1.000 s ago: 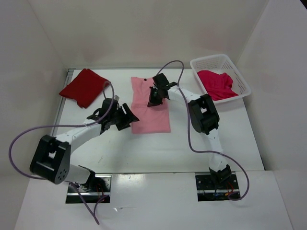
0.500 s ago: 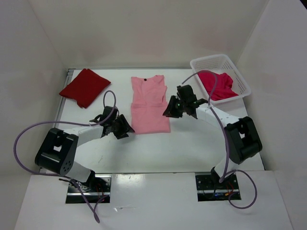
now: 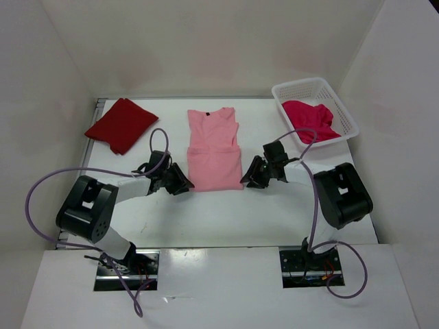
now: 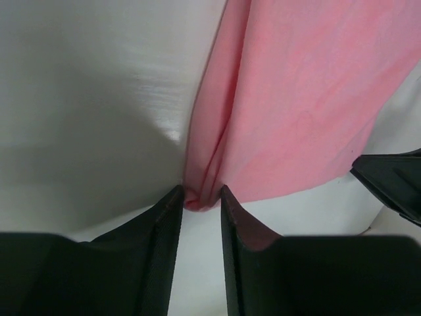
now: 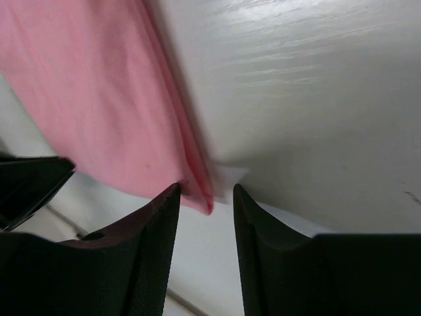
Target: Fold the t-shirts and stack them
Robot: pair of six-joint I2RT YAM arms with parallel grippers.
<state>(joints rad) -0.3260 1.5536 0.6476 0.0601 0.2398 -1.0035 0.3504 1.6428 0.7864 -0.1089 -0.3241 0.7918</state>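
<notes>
The light pink t-shirt (image 3: 215,152) lies flat mid-table, folded into a long strip with the collar at the far end. My left gripper (image 3: 186,185) is low at its near-left corner. In the left wrist view the jaws (image 4: 199,192) are narrowly open with the bunched pink corner (image 4: 197,197) between the tips. My right gripper (image 3: 249,181) is at the near-right corner, open, with the pink hem (image 5: 200,191) between its fingers. The dark red t-shirt (image 3: 122,124) lies folded at the far left. The magenta t-shirt (image 3: 310,120) is crumpled in the basket.
A white lattice basket (image 3: 343,110) stands at the far right corner. White walls close in the table at the back and both sides. Purple cables loop off both arms above the table.
The right arm let go of the shirt's upper part, swung back toward me to the near-right corner and opened. The left gripper slid to the near-left corner and narrowed.
</notes>
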